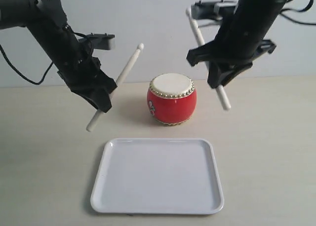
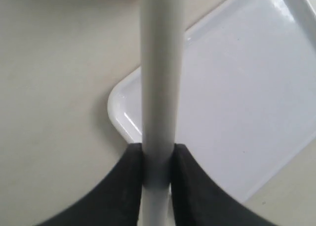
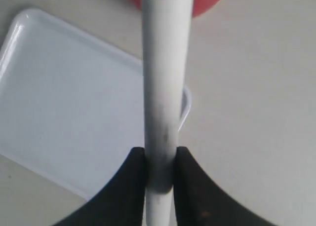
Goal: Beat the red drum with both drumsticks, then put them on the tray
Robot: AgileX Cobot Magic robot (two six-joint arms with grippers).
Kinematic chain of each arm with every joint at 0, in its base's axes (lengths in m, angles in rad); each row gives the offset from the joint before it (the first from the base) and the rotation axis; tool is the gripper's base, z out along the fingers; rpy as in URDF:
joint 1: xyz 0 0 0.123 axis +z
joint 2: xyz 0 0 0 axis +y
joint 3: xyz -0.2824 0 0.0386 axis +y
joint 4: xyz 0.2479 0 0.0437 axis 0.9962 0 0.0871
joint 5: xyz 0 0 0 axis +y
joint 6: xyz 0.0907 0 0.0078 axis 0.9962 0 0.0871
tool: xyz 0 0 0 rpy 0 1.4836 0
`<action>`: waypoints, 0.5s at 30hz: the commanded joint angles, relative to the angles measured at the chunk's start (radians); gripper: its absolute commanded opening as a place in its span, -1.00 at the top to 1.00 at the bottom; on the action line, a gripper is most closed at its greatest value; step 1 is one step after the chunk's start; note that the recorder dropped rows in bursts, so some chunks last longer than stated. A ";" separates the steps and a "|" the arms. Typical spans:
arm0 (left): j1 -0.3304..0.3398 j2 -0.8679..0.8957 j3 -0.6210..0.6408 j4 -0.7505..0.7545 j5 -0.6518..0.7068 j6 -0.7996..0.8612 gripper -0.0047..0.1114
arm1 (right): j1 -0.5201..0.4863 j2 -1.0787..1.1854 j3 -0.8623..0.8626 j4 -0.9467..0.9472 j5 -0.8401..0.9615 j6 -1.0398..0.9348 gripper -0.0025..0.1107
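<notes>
The red drum with its cream skin stands mid-table behind the white tray. My left gripper is shut on one cream drumstick, held in the air left of the drum, its round tip pointing up toward the drum. In the left wrist view this drumstick runs over a corner of the tray. My right gripper is shut on the other drumstick, raised to the right of the drum. That drumstick crosses the tray and the drum's red edge.
The pale tabletop stretches on both sides of the tray. A white wall stands behind. Black cables hang from both arms.
</notes>
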 commanded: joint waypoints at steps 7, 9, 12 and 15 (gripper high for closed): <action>-0.030 0.216 0.003 -0.025 -0.001 0.070 0.92 | -0.003 -0.013 -0.003 -0.037 0.005 -0.006 0.96; -0.025 0.157 -0.004 -0.025 -0.001 0.066 0.92 | -0.003 -0.013 -0.006 -0.037 0.005 -0.010 0.96; -0.018 0.062 -0.037 -0.027 -0.001 0.044 0.92 | -0.003 -0.004 -0.006 -0.037 0.005 -0.013 0.96; -0.017 0.013 -0.037 -0.020 -0.001 0.044 0.92 | -0.003 0.021 -0.006 -0.001 0.005 -0.028 0.96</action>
